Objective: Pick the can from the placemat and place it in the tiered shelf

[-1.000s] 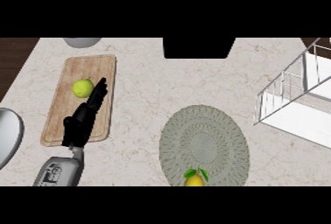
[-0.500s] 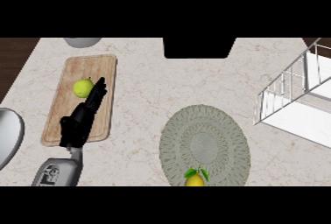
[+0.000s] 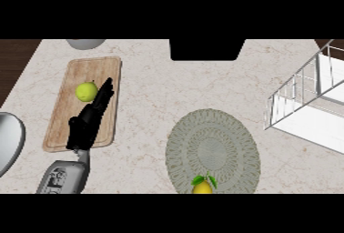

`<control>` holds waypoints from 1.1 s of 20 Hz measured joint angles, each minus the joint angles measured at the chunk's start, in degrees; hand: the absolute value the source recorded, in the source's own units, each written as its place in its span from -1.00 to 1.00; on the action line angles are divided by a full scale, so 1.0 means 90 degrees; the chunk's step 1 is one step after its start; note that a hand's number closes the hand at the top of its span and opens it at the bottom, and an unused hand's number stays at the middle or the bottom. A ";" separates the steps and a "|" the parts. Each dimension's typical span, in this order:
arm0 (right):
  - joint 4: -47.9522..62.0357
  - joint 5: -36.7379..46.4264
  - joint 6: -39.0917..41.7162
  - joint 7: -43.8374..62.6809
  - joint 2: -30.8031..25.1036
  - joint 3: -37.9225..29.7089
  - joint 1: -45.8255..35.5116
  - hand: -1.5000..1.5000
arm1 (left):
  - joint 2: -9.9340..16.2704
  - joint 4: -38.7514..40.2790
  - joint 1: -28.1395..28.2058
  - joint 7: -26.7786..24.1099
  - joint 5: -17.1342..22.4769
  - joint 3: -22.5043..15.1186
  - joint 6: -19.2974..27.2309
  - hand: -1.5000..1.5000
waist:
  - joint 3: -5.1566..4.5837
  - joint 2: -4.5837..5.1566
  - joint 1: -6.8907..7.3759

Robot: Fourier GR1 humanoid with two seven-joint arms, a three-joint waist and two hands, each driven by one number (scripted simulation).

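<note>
At the near edge of the placemat (image 3: 212,150) sits a yellow leafy item (image 3: 203,188); no can shows there or in the tiered shelf (image 3: 302,107) at right. Left hand (image 3: 84,129) lies straight-fingered over the cutting board (image 3: 91,68), holding nothing; right hand is out of view.

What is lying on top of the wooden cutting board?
A green fruit lies on the cutting board. The left hand stretches over the board with straight fingers beside the fruit; the board under the hand is hidden.
</note>
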 measured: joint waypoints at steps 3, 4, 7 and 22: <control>-0.0305 -0.0269 -0.0152 0.0193 -0.0053 -0.0278 -0.0168 -1.00 | -0.0032 0.0035 0.0041 -0.0054 0.0003 -0.0003 -0.0014 0.00 | -0.0001 -0.0004 -0.0013; -0.0397 -0.0332 -0.0165 0.0314 -0.0137 -0.0383 -0.0292 -1.00 | -0.0040 0.0007 0.0073 -0.0042 -0.0019 -0.0024 -0.0004 0.00 | 0.0001 -0.0006 -0.0013; -0.0610 -0.0515 -0.0108 0.0709 -0.0485 -0.0775 -0.0572 -1.00 | -0.0086 -0.0055 0.0177 -0.0063 -0.0074 -0.0066 0.0049 0.00 | 0.0000 -0.0014 -0.0025; -0.1763 -0.3285 0.2635 0.1669 -0.1556 -0.4442 0.0973 -1.00 | 0.0095 -0.0236 0.0527 -0.0074 0.0039 0.0225 0.0023 0.00 | 0.0007 -0.0115 -0.0427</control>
